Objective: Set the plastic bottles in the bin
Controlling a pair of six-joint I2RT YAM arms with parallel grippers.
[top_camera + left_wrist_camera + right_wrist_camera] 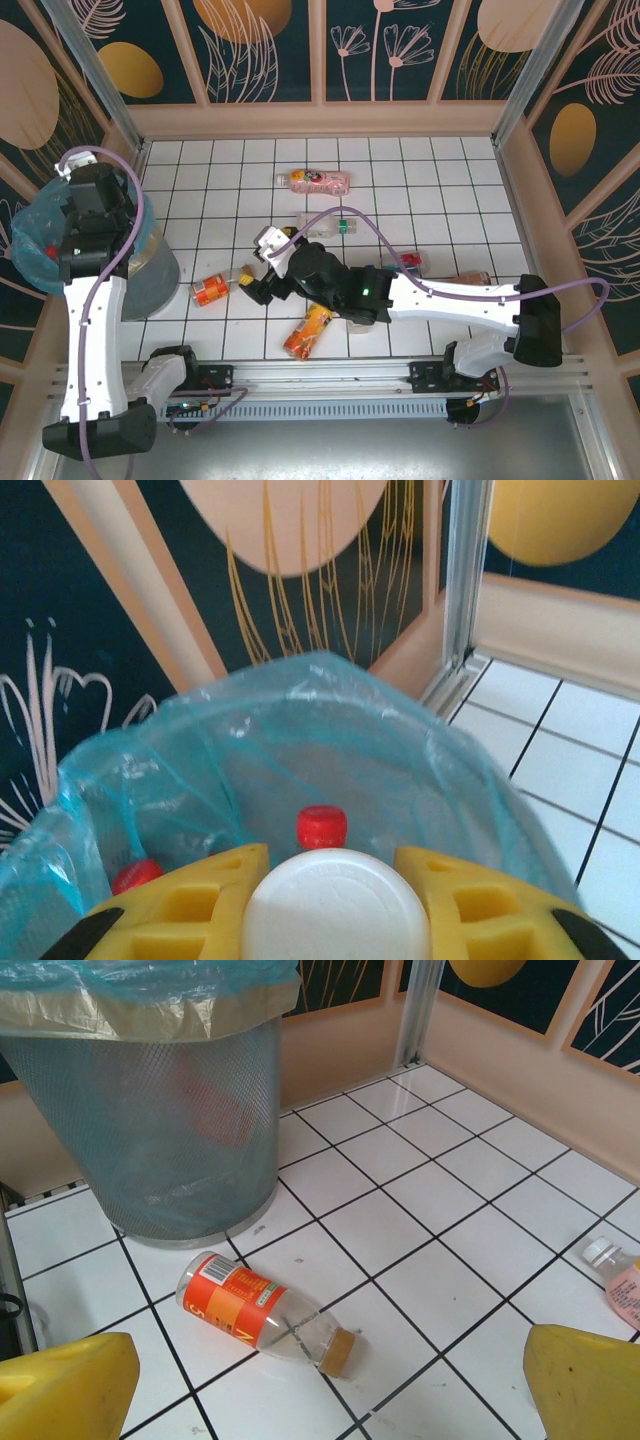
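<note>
My left claw (330,885) is clenched on a bottle (336,925), whose white round end faces me between the yellow fingers (190,895). It hangs over the open mouth of the bin (300,690). Red caps (321,826) show down inside, so I judge that letting go drops it in. My right claw (330,1390) is spread wide and empty. Just ahead of it an orange-labelled bottle (260,1312) lies on the tiles (430,1220). Its long axis slants across my fingers with the cap end nearer me, and the bin stands just beyond.
</note>
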